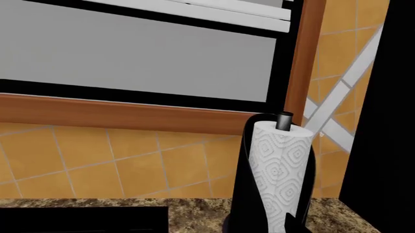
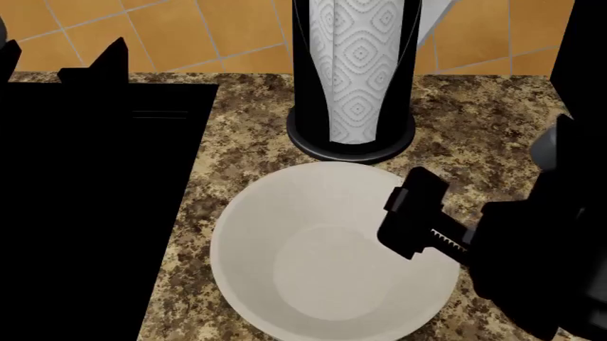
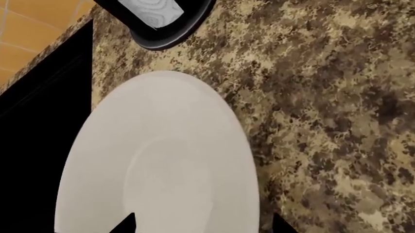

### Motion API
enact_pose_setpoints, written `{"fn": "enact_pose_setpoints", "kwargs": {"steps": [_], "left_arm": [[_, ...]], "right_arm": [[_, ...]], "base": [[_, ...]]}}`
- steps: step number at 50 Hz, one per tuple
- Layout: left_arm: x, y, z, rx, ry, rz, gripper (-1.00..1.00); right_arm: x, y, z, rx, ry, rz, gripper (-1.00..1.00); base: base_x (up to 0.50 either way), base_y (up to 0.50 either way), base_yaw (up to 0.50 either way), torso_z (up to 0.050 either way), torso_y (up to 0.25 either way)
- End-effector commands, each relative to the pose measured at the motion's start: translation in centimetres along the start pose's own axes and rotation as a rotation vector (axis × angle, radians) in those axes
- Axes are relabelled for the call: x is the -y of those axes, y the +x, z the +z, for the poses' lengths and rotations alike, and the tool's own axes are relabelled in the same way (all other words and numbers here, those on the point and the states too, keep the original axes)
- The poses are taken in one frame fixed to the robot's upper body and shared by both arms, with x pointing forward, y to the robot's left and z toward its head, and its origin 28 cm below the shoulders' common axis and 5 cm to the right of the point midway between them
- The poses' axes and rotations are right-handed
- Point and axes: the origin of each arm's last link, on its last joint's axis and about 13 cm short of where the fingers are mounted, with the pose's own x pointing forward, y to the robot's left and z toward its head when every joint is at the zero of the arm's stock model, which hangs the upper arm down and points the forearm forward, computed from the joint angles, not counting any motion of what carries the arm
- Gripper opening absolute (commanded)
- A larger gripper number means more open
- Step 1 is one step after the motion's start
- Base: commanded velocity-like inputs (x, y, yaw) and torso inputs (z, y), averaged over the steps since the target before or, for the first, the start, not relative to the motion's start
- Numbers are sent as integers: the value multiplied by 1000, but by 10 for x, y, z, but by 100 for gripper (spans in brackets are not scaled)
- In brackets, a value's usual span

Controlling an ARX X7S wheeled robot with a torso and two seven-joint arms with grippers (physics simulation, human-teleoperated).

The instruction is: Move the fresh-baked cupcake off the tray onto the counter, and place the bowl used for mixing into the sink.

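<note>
The large white bowl (image 2: pixel 323 263) (image 3: pixel 162 160) sits on the speckled counter (image 2: pixel 237 142) (image 3: pixel 324 111), just right of the black sink (image 2: pixel 85 199). My right gripper (image 2: pixel 413 213) (image 3: pixel 204 224) hangs open over the bowl's right rim. One fingertip (image 3: pixel 126 224) is over the bowl's inside and the other is outside it above the counter. Black pointed shapes (image 2: pixel 95 60) rise at the sink's far edge and blend into it; they may be my left gripper. The left wrist view shows a dark fingertip at its bottom edge. The cupcake and the tray are out of view.
A patterned paper-towel roll in a black holder (image 2: pixel 353 78) (image 1: pixel 279 174) (image 3: pixel 162 19) stands right behind the bowl. An orange tiled wall (image 1: pixel 97 165) and a window frame (image 1: pixel 129 114) back the counter. A dark panel (image 2: pixel 581 42) rises at the far right.
</note>
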Motion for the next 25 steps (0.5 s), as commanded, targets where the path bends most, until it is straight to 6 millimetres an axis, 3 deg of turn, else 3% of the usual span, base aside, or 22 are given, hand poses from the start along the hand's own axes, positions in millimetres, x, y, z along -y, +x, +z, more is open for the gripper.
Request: {"fn": "enact_pose_setpoints", "kwargs": {"steps": [1,25], "left_arm": [[0,0,0,0,-2,1,100],[0,0,0,-1,-2,4,100]], "right_arm": [[8,10,-3,-13,17,-11,100],[18,25,-10,-47,28,-12,100]], "base": [[0,0,0,0,0],[0,0,0,0,0]]}}
